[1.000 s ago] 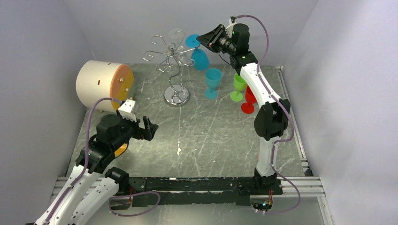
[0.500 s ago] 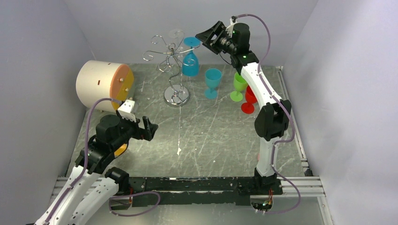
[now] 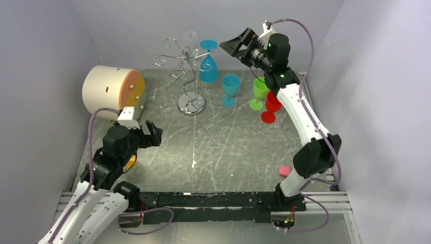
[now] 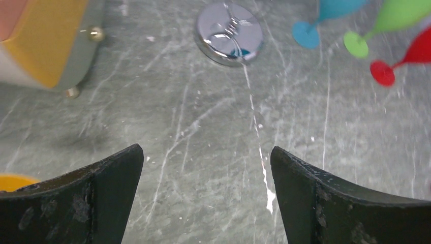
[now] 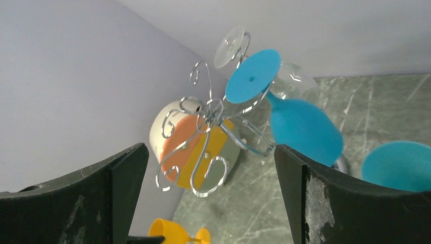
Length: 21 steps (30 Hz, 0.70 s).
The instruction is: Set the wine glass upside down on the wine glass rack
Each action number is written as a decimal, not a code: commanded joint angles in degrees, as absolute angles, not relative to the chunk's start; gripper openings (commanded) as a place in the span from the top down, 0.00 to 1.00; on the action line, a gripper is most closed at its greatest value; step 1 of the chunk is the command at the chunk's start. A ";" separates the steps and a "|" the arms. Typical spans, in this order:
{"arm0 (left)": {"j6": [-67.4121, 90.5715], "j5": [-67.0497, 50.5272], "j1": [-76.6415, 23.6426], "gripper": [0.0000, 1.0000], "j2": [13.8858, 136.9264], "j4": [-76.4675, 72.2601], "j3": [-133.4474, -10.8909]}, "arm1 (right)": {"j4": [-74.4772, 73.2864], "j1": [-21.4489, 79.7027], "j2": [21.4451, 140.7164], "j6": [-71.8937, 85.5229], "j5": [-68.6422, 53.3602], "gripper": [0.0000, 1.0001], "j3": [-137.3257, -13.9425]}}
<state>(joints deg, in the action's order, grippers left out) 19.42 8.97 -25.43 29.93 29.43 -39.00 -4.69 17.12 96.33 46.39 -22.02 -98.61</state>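
Note:
The wine glass (image 3: 207, 65) is blue and hangs upside down from an arm of the silver wire wine glass rack (image 3: 184, 57), foot (image 3: 208, 44) on top. My right gripper (image 3: 235, 41) is open just right of it, holding nothing. In the right wrist view the blue glass (image 5: 305, 129) hangs ahead on the rack's curled arms (image 5: 206, 114), clear of my open right gripper (image 5: 209, 148). My left gripper (image 3: 152, 133) is open low at the left. In the left wrist view it (image 4: 206, 150) is over bare table, with the rack's chrome base (image 4: 229, 33) ahead.
A clear glass (image 3: 190, 36) also hangs on the rack. Upright blue (image 3: 230, 89), green (image 3: 259, 91) and red (image 3: 271, 107) glasses stand right of it. A cream cylinder with an orange end (image 3: 112, 91) lies at the left. A yellow glass (image 3: 131, 161) lies by the left arm.
My right gripper opened and let go of the blue glass, which swung in to hang under the rack arm. The right arm drew back to the right. My left gripper shifted slightly left.

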 commanded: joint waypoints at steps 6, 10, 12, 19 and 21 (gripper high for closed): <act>48.69 38.17 -25.14 0.09 33.44 48.18 -49.48 | -6.04 18.15 77.67 33.74 -19.92 0.00 -80.16; 65.99 45.84 -25.14 0.17 42.64 66.68 -55.87 | -5.14 18.06 72.56 31.36 -13.93 0.00 -76.29; 72.41 48.38 -25.14 0.21 45.71 72.45 -57.20 | -5.02 18.04 70.63 31.49 -10.98 0.00 -74.71; 65.97 48.52 -25.14 0.39 44.30 63.06 -52.97 | -3.85 18.02 65.72 29.44 -10.16 0.04 -69.02; 65.51 48.52 -25.15 0.45 44.16 61.84 -51.71 | -4.00 18.02 65.66 29.21 -12.57 0.08 -68.14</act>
